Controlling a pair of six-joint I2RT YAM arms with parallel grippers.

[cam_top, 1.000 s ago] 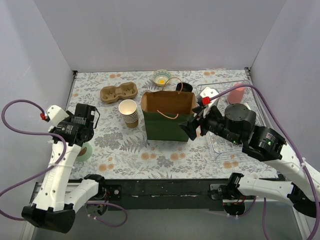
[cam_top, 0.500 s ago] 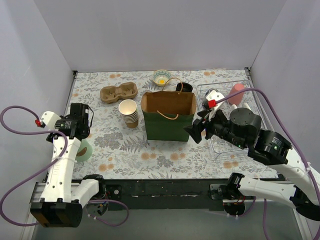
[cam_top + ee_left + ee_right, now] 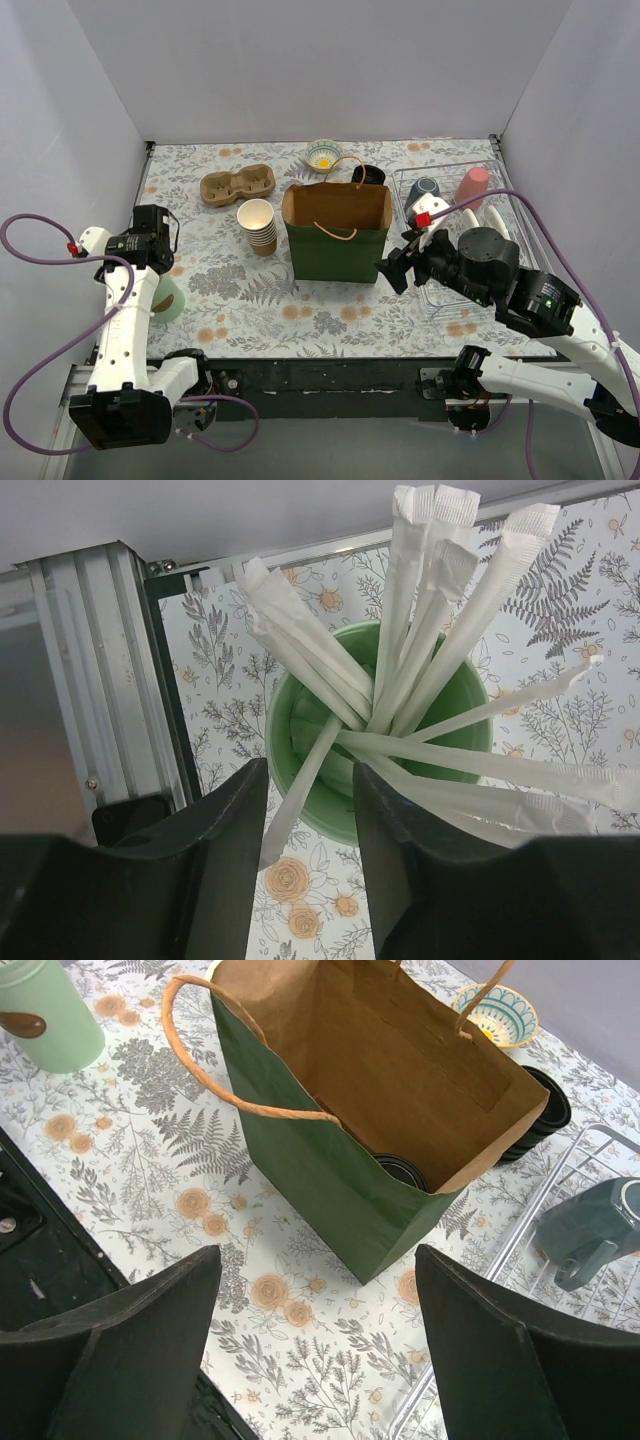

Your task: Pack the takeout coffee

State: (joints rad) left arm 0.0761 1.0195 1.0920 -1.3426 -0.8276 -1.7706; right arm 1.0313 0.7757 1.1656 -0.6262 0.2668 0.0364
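Note:
The green paper bag [image 3: 335, 245] stands open mid-table, also in the right wrist view [image 3: 330, 1175]. At its bottom a round black lid [image 3: 402, 1171] shows; it seems to be the takeout coffee, its cup body hidden by the bag wall. My right gripper [image 3: 392, 268] hangs just right of the bag, open and empty [image 3: 320, 1305]. My left gripper [image 3: 158, 268] is at the left edge, open [image 3: 310, 820], above a green cup of wrapped straws [image 3: 440, 705]. One straw [image 3: 300, 800] lies between the jaws, not pinched.
A stack of lidless paper cups [image 3: 258, 226], a cardboard cup carrier [image 3: 237, 185], a patterned bowl [image 3: 324, 154] and a stack of black lids [image 3: 368, 176] stand behind or left of the bag. A wire rack [image 3: 470, 300] at the right holds a dark mug [image 3: 425, 190] and a pink cup [image 3: 472, 186].
My left arm has moved down and slightly nearer, over the straw cup. My right gripper has drawn back and down from the bag, uncovering the mug in the rack.

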